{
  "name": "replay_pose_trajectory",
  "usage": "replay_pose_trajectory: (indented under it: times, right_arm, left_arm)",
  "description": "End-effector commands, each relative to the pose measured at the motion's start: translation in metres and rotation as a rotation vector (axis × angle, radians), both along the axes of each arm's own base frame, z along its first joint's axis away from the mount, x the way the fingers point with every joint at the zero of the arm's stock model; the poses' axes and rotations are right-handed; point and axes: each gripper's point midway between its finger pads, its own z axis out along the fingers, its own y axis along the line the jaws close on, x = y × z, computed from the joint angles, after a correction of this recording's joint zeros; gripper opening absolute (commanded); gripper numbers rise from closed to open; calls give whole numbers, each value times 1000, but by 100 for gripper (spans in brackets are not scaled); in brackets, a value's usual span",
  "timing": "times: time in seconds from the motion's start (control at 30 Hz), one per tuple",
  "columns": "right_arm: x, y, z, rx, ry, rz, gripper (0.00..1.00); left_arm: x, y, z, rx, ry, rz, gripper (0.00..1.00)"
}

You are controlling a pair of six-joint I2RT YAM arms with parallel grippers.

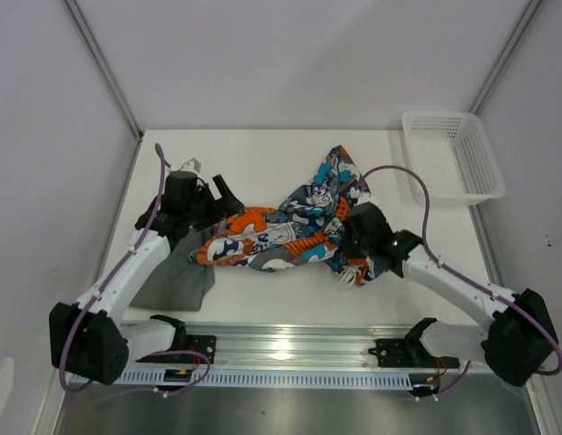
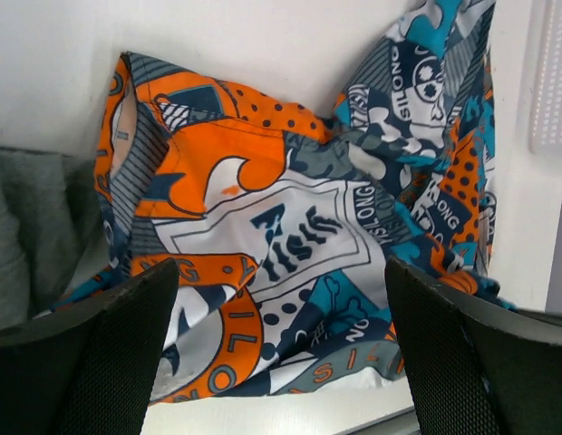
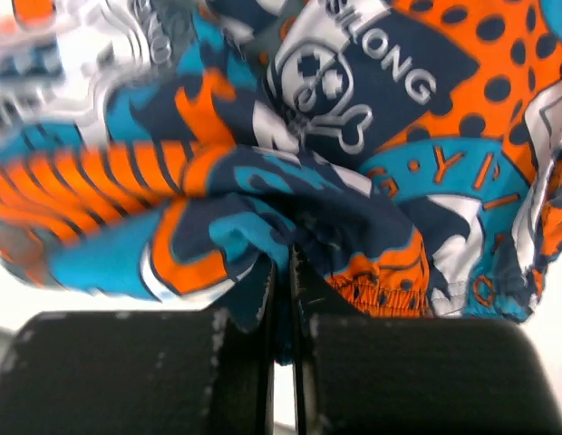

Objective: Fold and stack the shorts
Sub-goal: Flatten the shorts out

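Right hand (image 3: 281, 283) — tight on patterned shorts (image 3: 372, 100)

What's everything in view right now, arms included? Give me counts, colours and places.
patterned shorts: one; blue, teal, orange, white and black; crumpled across the middle of the table
grey shorts: one; dark grey; near-left of the table, partly under the left arm
basket: one; white mesh; far-right corner
table: one; white; beneath everything
mounting rail: one; silver; along the near edge
left end effector: one; black; open, over the left end of the patterned shorts
right end effector: one; black; shut on a fold at the right end of the patterned shorts
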Motion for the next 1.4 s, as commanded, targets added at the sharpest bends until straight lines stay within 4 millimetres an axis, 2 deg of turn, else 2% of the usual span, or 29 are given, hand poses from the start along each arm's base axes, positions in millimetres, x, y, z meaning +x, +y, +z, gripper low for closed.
replay_pose_trajectory:
  times: [0.0, 0.03, 0.1, 0.2, 0.33, 0.43, 0.47, 0.5, 0.57, 0.6, 0.7, 0.73, 0.83, 0.87, 0.93, 1.13, 1.23, 1.37]
  right_arm:
    - [30, 18, 28, 47, 32, 117, 0]
    - [39, 21, 44, 39, 23, 125, 0]
    - [40, 27, 48, 45, 21, 163, 0]
    - [36, 28, 54, 46, 9, 192, 0]
    - [34, 12, 38, -36, 43, 173, 0]
    - [41, -2, 27, -88, 51, 112, 0]
    - [50, -12, 25, -108, 47, 64, 0]
    - [56, -16, 19, -117, 55, 37, 0]
    - [70, -25, 14, -125, 54, -16, 0]
    - [83, -32, 8, -122, 63, -56, 0]
    - [103, -41, 4, -112, 67, -104, 0]
    - [108, -44, -5, -123, 84, -117, 0]
    - [127, -56, -13, -130, 96, -174, 0]
    - [131, -59, -22, -136, 123, -192, 0]
    - [138, -65, -24, -141, 125, -215, 0]
    - [142, -84, -35, -202, 103, -298, 0]
    - [141, -85, -38, -193, 96, -306, 0]
    - [140, -86, -40, -193, 89, -310, 0]
  left_arm:
    - [35, -16, 38, -92, -80, 2, 95]
    - [41, -21, 38, -104, -68, -12, 95]
    - [43, -24, 40, -111, -59, -24, 95]
    - [36, -21, 30, -93, -37, -24, 95]
    - [14, -19, 11, -110, 19, -21, 95]
    - [-9, -20, 5, -146, 32, -37, 94]
    - [-19, -19, 6, -156, 21, -39, 95]
    - [-27, -18, -1, -159, 29, -36, 95]
    - [-35, -17, -2, -170, 17, -34, 95]
    - [-43, -13, -10, -163, 23, -22, 95]
    - [-51, -6, -28, -155, 49, 18, 94]
    - [-49, -8, -28, -171, 40, 17, 93]
    - [-48, -11, -40, -182, 61, 23, 93]
    - [-47, -14, -41, -180, 65, 17, 93]
    - [-42, -18, -47, -172, 82, 24, 93]
    - [-50, -41, -63, -216, 149, 19, 91]
    - [-68, -47, -67, -222, 160, 24, 90]
    - [-90, -23, -68, -199, 199, 173, 89]
